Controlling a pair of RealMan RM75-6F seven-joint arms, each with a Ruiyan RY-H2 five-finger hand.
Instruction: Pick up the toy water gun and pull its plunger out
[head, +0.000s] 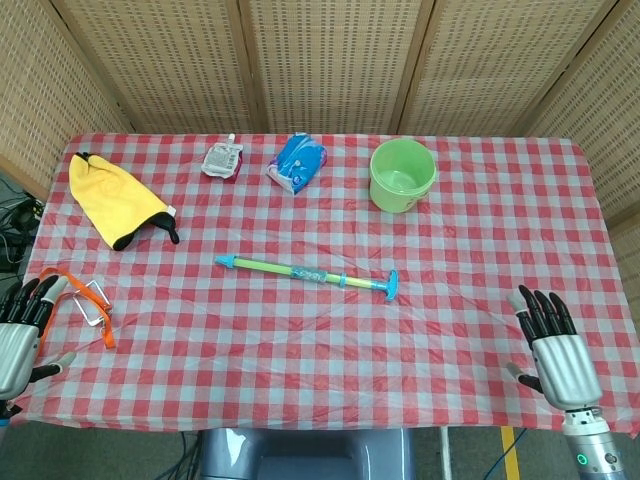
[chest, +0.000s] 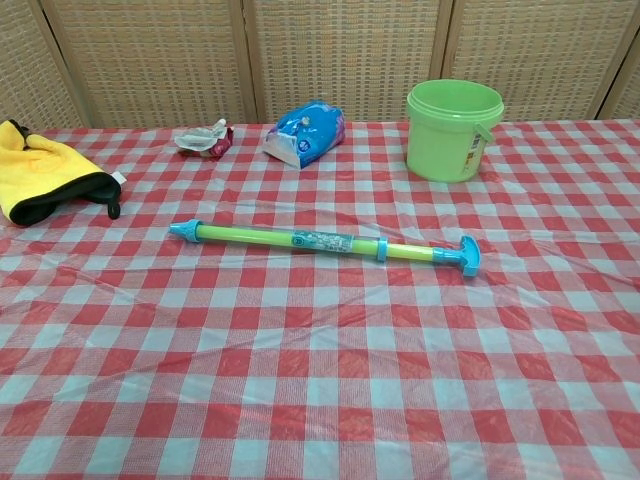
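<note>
Tabletop (head: 480, 250) under red checked cloth. On it: water gun (head: 308, 273) mid-table, green bucket (head: 402, 174), blue packet (head: 297, 161), pouch (head: 222, 159), yellow mitt (head: 112, 200), orange strap (head: 80, 300).

Staged test room, woven screens (head: 320, 60), checked tablecloth (head: 330, 330)

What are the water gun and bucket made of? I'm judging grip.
Water gun: seemingly hard, smooth plastic, a slim green-yellow tube with blue tip and handle. Bucket: likely glossy moulded plastic, with an even green wall and a printed label.
</note>
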